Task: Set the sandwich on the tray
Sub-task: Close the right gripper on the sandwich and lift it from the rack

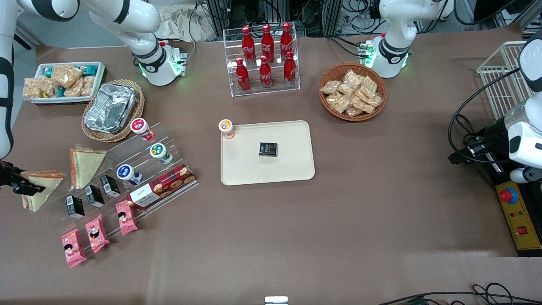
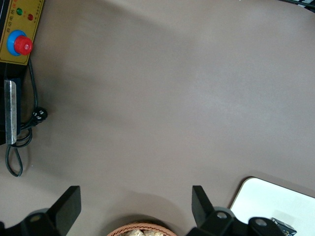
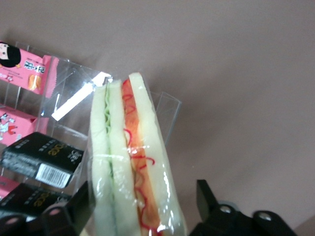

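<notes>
Black two-finger gripper (image 3: 142, 209): at the working arm's end of the table, fingers straddling the triangular white-bread sandwich in clear wrap (image 3: 133, 162), one finger against the wrap and the other apart from it, so a firm hold cannot be confirmed. Advised handling: squeeze the soft wedge only lightly, lift clear of the clear acrylic display steps (image 1: 127, 169) beside it, then carry level. Destination, well apart toward the table's middle: flat cream-beige rectangular tray (image 1: 288, 169), holding a small black packet (image 1: 268, 149), on brown tablecloth (image 1: 296, 237).
</notes>
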Controlling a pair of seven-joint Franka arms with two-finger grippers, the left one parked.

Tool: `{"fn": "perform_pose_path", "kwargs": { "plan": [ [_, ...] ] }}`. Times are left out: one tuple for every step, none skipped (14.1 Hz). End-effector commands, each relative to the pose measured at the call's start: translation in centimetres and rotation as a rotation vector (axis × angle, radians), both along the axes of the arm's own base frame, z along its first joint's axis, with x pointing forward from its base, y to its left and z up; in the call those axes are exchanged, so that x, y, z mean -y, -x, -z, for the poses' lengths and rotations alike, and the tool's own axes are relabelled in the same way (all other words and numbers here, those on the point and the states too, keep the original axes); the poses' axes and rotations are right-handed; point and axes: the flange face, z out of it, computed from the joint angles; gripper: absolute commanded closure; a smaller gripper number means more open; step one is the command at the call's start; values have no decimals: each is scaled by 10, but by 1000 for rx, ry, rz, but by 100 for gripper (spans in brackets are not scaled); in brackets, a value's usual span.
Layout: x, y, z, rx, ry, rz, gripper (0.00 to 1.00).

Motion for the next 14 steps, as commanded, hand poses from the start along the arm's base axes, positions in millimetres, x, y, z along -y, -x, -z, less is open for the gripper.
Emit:
{"fn": "perform_pose_path", "kwargs": {
  "plan": [
    [-1,4,5,26,-3,20,43],
    [-5,1,6,30,-2,20,52],
    [-8,-1,6,34,0,26,65],
    [-7,-1,5,34,1,19,79],
    [-8,-2,4,37,0,2,87],
    [-9,-3,-1,43,-1,-33,88],
    [-11,-5,-9,55,-3,-85,96],
    [-14,-7,-22,75,-1,-136,97],
    [-23,-10,-40,92,1,-197,97],
    [-37,-12,-58,108,2,-249,96],
    [-45,-13,-77,129,9,-280,96],
    [-57,-15,-96,154,20,-324,96],
    [-77,-22,-115,181,31,-392,96],
    [-93,-24,-131,203,39,-459,96]
  ]
}}
